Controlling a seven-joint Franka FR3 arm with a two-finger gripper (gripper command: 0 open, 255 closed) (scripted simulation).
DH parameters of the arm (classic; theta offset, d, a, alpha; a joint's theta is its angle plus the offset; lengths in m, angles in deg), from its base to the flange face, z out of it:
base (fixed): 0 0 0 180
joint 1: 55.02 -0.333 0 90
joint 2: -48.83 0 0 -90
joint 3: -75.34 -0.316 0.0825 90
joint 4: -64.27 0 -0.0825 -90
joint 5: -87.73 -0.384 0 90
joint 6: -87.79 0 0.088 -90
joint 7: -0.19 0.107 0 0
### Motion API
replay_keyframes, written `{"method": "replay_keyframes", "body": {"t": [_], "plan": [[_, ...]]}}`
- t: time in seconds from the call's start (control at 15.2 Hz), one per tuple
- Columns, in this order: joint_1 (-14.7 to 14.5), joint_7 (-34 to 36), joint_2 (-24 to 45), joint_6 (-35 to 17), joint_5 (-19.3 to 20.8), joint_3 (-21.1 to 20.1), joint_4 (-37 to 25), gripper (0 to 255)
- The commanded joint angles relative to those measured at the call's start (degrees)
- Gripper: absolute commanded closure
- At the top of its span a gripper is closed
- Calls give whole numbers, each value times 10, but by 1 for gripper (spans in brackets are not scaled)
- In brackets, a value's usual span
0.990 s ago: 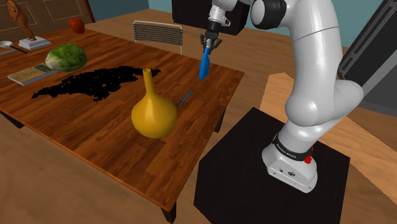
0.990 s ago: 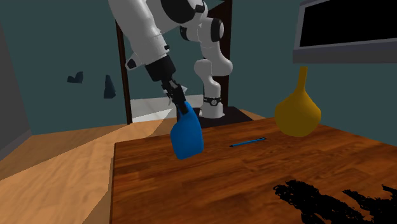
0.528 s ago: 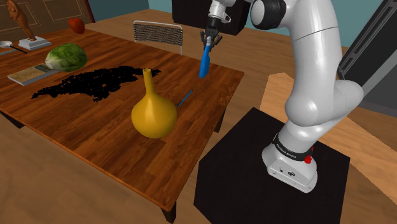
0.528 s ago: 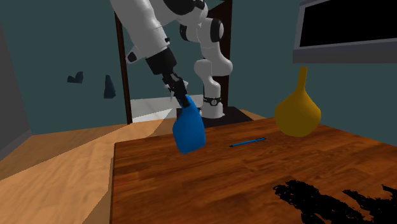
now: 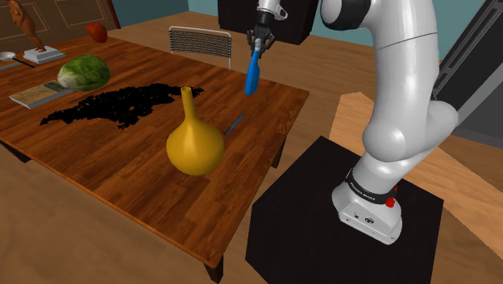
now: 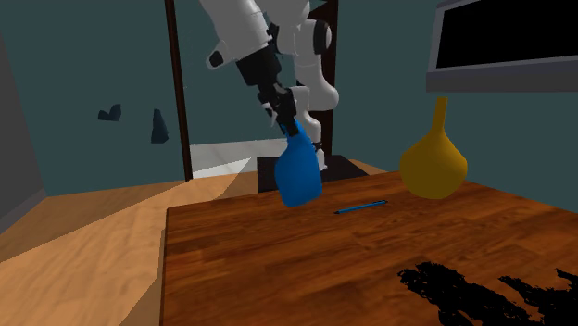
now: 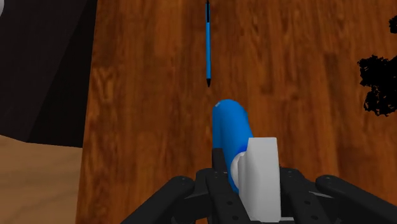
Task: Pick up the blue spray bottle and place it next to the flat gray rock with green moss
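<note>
- A blue spray bottle (image 5: 253,74) hangs in the air above the counter (image 5: 121,173), over the corner nearest the arm's black stand (image 5: 338,218).
- The bottle has a plain, bright blue body, narrow at the neck and wide and rounded at the base. From the side it looks thin and flat.
- In the wrist view it is topped by a white spray head.
- The black end effector (image 5: 258,40) is clamped on that head. The body hangs below it at a slant.
- On the counter just beyond the bottle lies a thin blue pen (image 5: 234,124).
- Beside the pen stands a yellow gourd-shaped vase (image 5: 193,141) with a long neck.
- The rock (image 5: 84,73) is a low green mound at the counter's far end, well apart from the bottle, next to a flat book (image 5: 36,94).
- The counter is dark reddish wood with a ragged black patch (image 5: 121,105) across its middle.
- A chair (image 5: 200,40) with a mesh back stands at the counter's far side.
- The floor is light wood and the walls are teal.
</note>
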Motion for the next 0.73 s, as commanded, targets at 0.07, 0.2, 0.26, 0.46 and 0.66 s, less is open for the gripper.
{"method": "replay_keyframes", "body": {"t": [0.07,0.2,0.26,0.46,0.66], "plan": [[-24,28,-35,-5,-2,-6,30,255],[-40,49,-52,-7,-3,-11,42,255],[-47,59,-60,-8,-4,-14,46,255],[-70,92,-80,-7,-7,-22,53,255],[-92,127,-94,-5,-10,-31,51,255]]}}
